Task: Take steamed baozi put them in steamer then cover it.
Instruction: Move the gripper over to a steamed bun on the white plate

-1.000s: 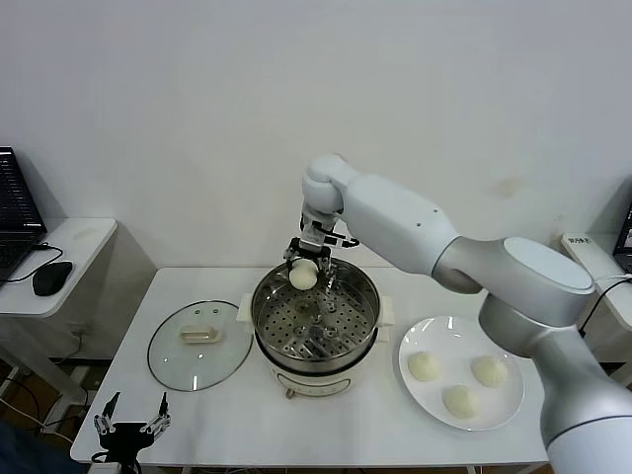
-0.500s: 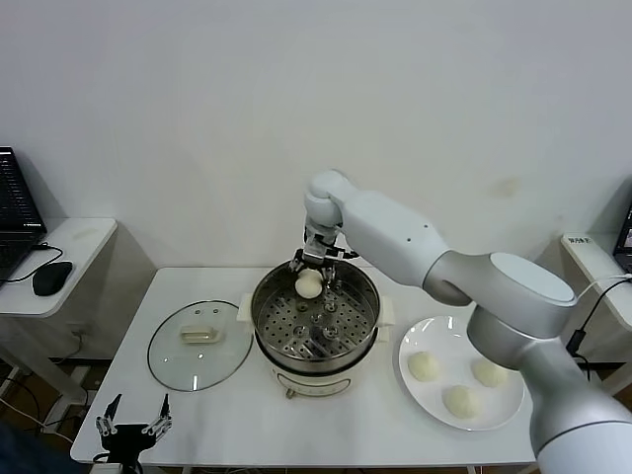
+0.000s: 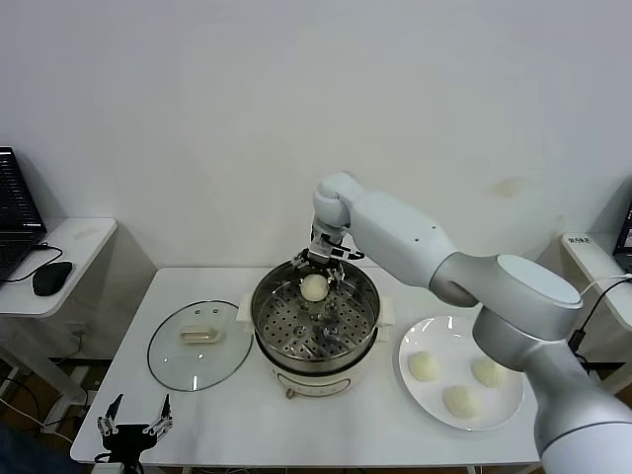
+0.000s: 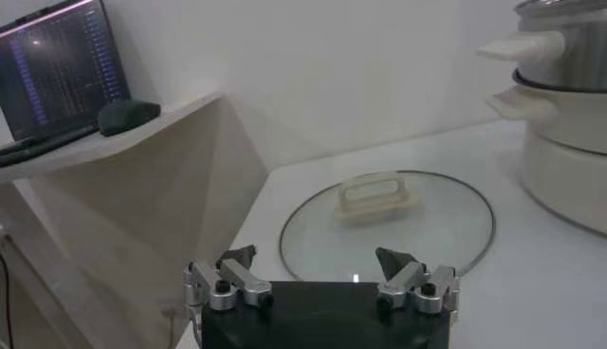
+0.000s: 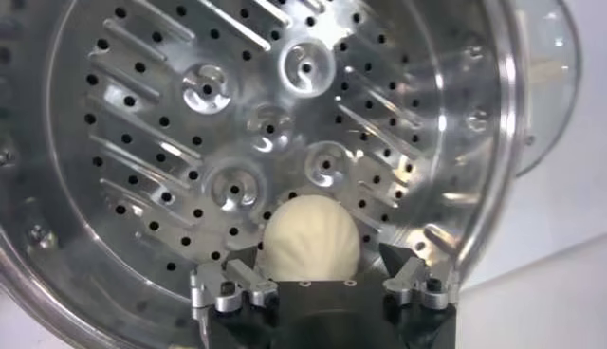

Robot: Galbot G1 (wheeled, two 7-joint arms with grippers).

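Note:
The steamer (image 3: 265, 334) stands mid-table, its perforated tray (image 5: 237, 123) showing. One steamed baozi (image 3: 313, 287) lies on the tray at the far side, also seen in the right wrist view (image 5: 310, 237). My right gripper (image 3: 315, 277) (image 5: 318, 258) is down in the pot, open, its fingers either side of the bun with a gap at each. Three more baozi (image 3: 424, 366) (image 3: 489, 371) (image 3: 459, 401) rest on a white plate (image 3: 454, 336) to the right. The glass cover (image 3: 173, 360) (image 4: 432, 228) lies flat left of the steamer. My left gripper (image 3: 133, 425) (image 4: 318, 261) waits open near the table's front left corner.
A side table at the far left carries a laptop (image 3: 15, 212) and a black mouse (image 3: 51, 278). The steamer's white base and handle (image 4: 569, 114) rise just beyond the cover in the left wrist view. A white wall runs behind the table.
My right gripper came down into the steamer with the baozi and opened; the bun now lies on the tray. The left arm has not moved.

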